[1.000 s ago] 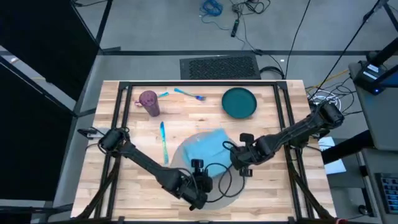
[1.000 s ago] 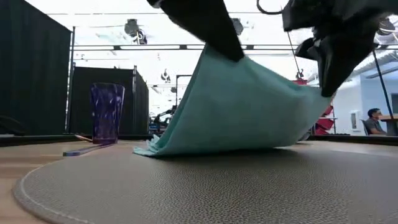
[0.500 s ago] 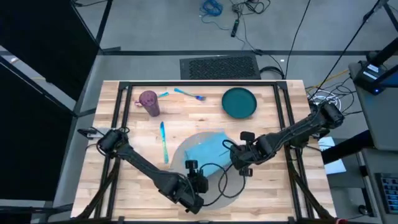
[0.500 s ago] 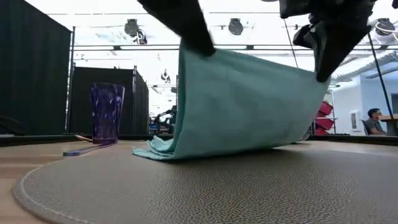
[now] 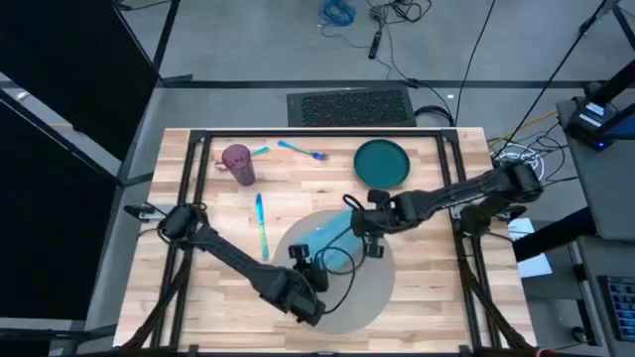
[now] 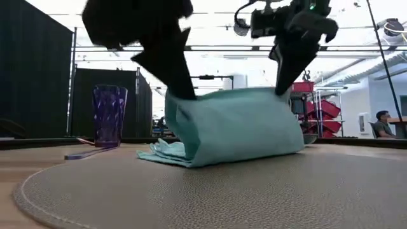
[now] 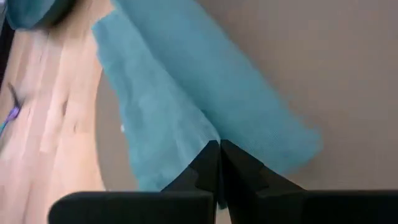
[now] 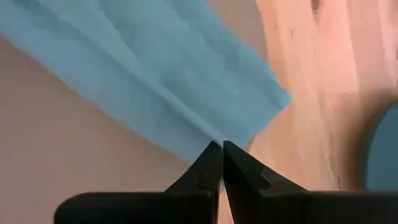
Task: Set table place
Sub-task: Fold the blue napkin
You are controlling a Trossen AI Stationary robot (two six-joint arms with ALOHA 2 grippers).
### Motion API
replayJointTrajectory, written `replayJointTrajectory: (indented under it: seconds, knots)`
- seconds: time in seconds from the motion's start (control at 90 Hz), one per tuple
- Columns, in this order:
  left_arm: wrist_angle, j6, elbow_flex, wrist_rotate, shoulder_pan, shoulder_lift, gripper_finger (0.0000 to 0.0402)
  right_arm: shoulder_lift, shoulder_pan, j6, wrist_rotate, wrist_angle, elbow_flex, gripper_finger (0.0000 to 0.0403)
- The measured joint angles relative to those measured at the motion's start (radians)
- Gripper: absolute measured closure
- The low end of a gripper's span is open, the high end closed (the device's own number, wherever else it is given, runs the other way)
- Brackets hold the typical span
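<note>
A teal napkin (image 5: 327, 234) stands doubled over on the far part of the round grey placemat (image 5: 367, 293), which lies flat on the wooden table (image 5: 218, 258). Its bottom fold (image 6: 210, 159) rests on the mat. My left gripper (image 5: 301, 254) is shut on the napkin's upper left end, also in the low view (image 6: 184, 94). My right gripper (image 5: 357, 224) is shut on its upper right end (image 6: 281, 89). The cloth's top edge runs between them. My left gripper pinches the napkin's top edge at its left corner (image 7: 208, 138) between both fingers, slanting down from above. The cloth hangs below the fingers and its lower part lies on the placemat. One layer or several, I cannot tell. My right gripper pinches the napkin's top edge at its right corner (image 8: 211, 138) between both fingers, slanting down from above. The cloth hangs below, its top edge (image 6: 235, 92) nearly straight across to the other gripper, its bottom on the placemat.
A dark teal plate (image 5: 382, 164) sits at the far right of the table. A purple cup (image 5: 238, 164) stands at the far left. One blue utensil (image 5: 260, 226) lies left of the placemat and two more (image 5: 298, 151) lie near the far edge.
Both grippers have gone down and toward the table's far edge, a little leftward, still shut on the napkin. The held top edge has come over and sunk, so the napkin now stands lower and doubled over on the placemat's far part.
</note>
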Motion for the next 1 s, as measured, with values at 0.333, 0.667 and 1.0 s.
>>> replayJointTrajectory:
  seconds: [0.333, 0.667, 1.0]
  knots:
    - [-0.035, -0.022, -0.018, -0.036, 0.022, 0.0, 0.0401, 0.119, -0.073, -0.099, -0.036, 0.122, 0.0, 0.0403]
    - [-0.093, -0.025, -0.021, -0.046, 0.044, 0.0, 0.0401, 0.135, -0.111, -0.136, -0.007, 0.191, 0.0, 0.0403]
    - [-0.092, -0.102, -0.113, -0.019, 0.046, 0.001, 0.0402, 0.139, -0.14, -0.143, -0.014, 0.166, 0.0, 0.0403]
